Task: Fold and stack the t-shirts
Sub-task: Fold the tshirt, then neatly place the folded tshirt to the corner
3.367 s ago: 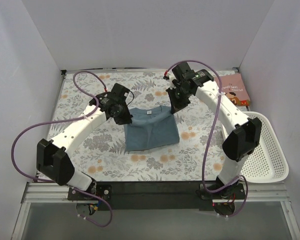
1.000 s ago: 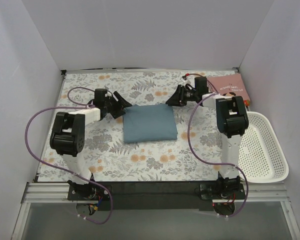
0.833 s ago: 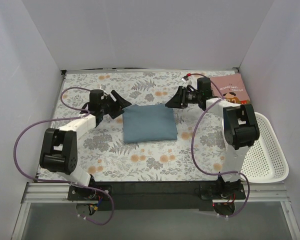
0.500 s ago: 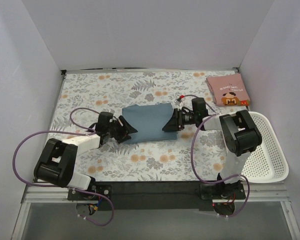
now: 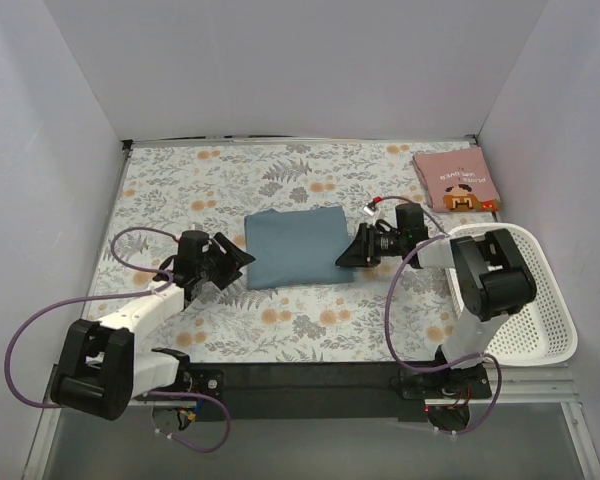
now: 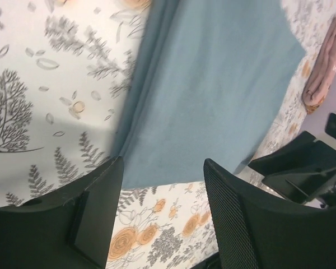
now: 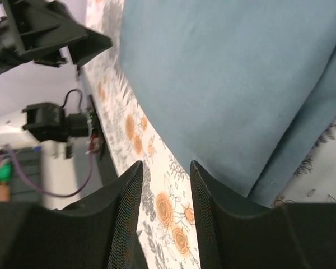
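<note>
In the middle of the floral-patterned table cloth (image 5: 310, 320) lies the dusty teal-blue t-shirt (image 5: 298, 247), folded into a neat flat rectangle, and both arms are down low on either side of it! The left gripper (image 5: 242, 264) sits just beside the shirt's left edge, pointing in at it. The left wrist camera shows its two black fingers (image 6: 95, 218) spread apart, with only the shirt's near corner and the flowered cloth showing in the gap, so nothing is pinched there. Over on the other side, the right gripper (image 5: 348, 250) is at the shirt's right edge, jaws parted too. From the right wrist view the fingers (image 7: 123, 224) stand apart over the printed cloth, the blue fabric just ahead of them, nothing gripped. The pink t-shirt with the brown-and-white cartoon print (image 5: 456, 182) lies folded in the far right corner, well apart from the blue one. The white perforated plastic basket (image 5: 540, 310) sits along the right side of the table.
</note>
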